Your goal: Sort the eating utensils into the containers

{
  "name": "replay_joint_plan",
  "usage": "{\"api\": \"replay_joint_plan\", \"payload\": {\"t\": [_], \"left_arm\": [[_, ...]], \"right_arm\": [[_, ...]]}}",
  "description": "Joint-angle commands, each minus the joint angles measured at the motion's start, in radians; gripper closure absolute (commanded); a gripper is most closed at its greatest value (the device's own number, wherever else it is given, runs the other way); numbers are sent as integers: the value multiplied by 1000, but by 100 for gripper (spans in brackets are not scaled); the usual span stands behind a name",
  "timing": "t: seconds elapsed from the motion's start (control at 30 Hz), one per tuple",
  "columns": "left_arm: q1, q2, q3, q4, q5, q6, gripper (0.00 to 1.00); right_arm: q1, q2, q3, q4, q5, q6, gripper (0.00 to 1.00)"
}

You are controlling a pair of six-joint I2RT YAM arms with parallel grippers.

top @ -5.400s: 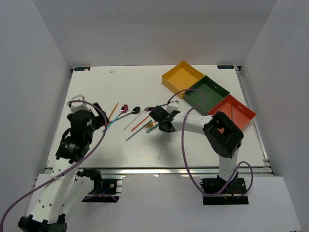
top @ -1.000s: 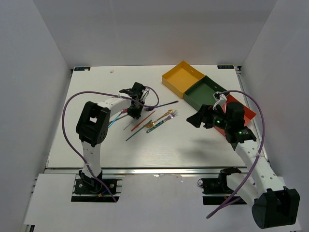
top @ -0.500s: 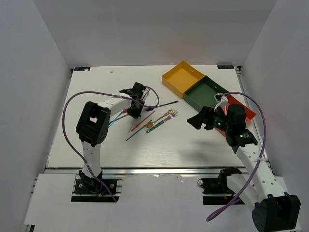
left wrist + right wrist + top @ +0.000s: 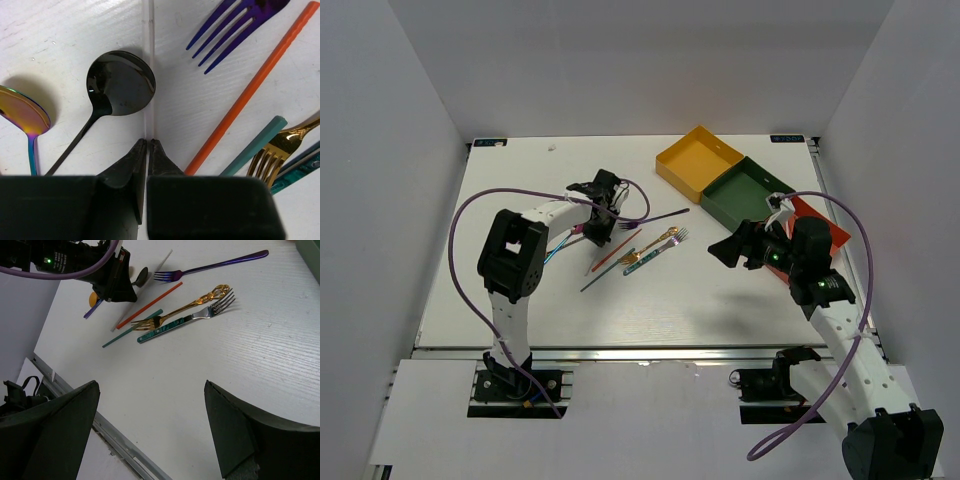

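In the left wrist view, my left gripper (image 4: 148, 141) is shut on a thin white chopstick (image 4: 148, 75) that lies on the table beside a black spoon (image 4: 120, 82). Around it lie an iridescent spoon (image 4: 22, 112), a purple fork (image 4: 240, 25), an orange chopstick (image 4: 255, 85), a teal chopstick (image 4: 255, 145) and a gold fork (image 4: 272, 157). From above, the left gripper (image 4: 597, 222) sits at the left end of the utensil cluster. My right gripper (image 4: 720, 250) hovers open to the right of it, holding nothing. The right wrist view shows the right gripper (image 4: 151, 385) wide open over bare table.
Yellow tray (image 4: 698, 160), green tray (image 4: 748, 195) and red tray (image 4: 832, 230) stand in a diagonal row at the back right; my right arm covers part of the red one. A silver fork with a teal handle (image 4: 185, 322) lies beside the gold fork (image 4: 185, 307). The table's near rail (image 4: 125, 450) shows below.
Over five seconds the left arm reached out to the utensils and the right arm pulled back right. In the last second the right arm shifted slightly; the left arm held still.
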Motion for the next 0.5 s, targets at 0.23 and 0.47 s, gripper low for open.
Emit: {"api": "replay_joint_plan", "payload": {"t": [0.23, 0.47], "left_arm": [[3, -117, 39, -33, 26, -8, 100], [-2, -147, 33, -57, 30, -21, 100]], "right_arm": [[3, -17, 30, 5, 7, 26, 11], [5, -5, 34, 13, -2, 38, 11]]}}
